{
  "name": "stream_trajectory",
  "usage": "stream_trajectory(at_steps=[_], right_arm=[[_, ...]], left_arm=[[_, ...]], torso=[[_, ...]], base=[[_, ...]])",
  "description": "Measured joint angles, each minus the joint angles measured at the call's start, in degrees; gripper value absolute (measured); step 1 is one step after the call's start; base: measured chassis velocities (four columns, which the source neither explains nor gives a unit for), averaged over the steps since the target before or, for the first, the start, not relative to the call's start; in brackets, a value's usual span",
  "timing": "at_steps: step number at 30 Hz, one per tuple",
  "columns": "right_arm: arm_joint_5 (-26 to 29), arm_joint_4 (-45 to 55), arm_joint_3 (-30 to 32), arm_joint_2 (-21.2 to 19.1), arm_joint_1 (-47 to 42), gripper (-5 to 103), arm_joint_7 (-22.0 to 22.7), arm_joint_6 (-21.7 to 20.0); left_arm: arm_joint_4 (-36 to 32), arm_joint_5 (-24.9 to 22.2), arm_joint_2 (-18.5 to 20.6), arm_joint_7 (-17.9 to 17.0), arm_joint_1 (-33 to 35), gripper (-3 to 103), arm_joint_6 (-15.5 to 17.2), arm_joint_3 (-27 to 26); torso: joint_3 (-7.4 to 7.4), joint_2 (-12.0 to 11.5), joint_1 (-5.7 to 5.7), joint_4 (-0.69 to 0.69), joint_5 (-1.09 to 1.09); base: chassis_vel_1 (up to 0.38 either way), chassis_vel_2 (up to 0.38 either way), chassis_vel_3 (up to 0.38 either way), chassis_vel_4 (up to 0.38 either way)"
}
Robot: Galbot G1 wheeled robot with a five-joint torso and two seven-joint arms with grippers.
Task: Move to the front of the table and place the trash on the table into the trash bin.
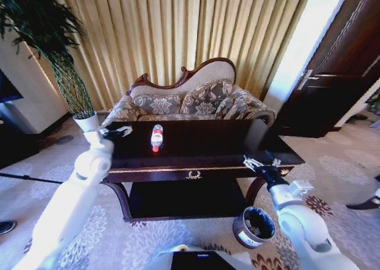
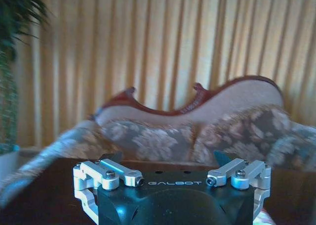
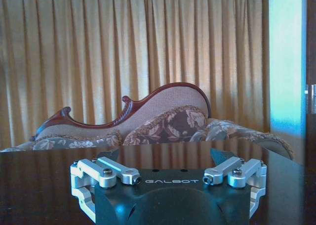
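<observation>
From the head view, your left gripper (image 1: 119, 130) hovers at the worktop's (image 1: 208, 142) left end, fingers apart, near the red-labelled bottle (image 1: 157, 137); approach it slowly. The right gripper (image 1: 259, 161) waits above the worktop's right end. In both wrist views the fingers are spread.

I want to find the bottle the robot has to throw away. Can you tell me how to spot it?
Look at the big dark shiny table in front of the flowery sofa. On its top, left of the middle and near the left gripper, lies a clear plastic bottle. Its red label and red cap stand out against the dark wood.
</observation>
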Motion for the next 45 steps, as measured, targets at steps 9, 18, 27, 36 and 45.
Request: stream_trajectory(at_steps=[9, 18, 27, 36, 45], right_arm=[[0.0, -2.8, 0.1, 0.1, 2.1, 100, 0.3, 0.1], [1.2, -4.9, 0.2, -1.0, 5.6, 100, 1.5, 0.1], [1.5, -5.4, 0.2, -1.5, 6.3, 100, 1.7, 0.1], [1.7, -5.7, 0.4, -2.0, 6.7, 100, 1.7, 0.2], [1.8, -5.7, 0.5, -2.4, 6.6, 100, 1.7, 0.2]], left_arm=[[3.1, 1.1, -5.1, -3.3, -4.8, 100, 2.3, 9.7], [3.6, 0.7, -8.9, -11.1, -4.7, 100, 6.3, 13.3], [3.9, -2.0, -9.6, -14.1, -5.0, 100, 7.9, 13.8], [3.4, -2.7, -9.7, -15.0, -4.8, 100, 9.0, 13.8], [2.5, -8.0, -10.0, -19.0, -4.5, 83, 10.3, 12.9]], torso=[[0.0, 0.0, 0.0, -0.01, 0.0], [-0.01, 0.0, 0.0, 0.0, -0.01], [-0.01, 0.0, -0.01, -0.01, -0.01], [-0.01, 0.0, -0.01, 0.0, -0.01], [-0.01, 0.0, -0.02, 0.0, -0.01]], base=[[0.0, 0.0, 0.0, 0.0], [0.0, 0.0, 0.0, 0.0], [0.0, 0.0, 0.0, 0.0], [0.0, 0.0, 0.0, 0.0], [0.0, 0.0, 0.0, 0.0]])
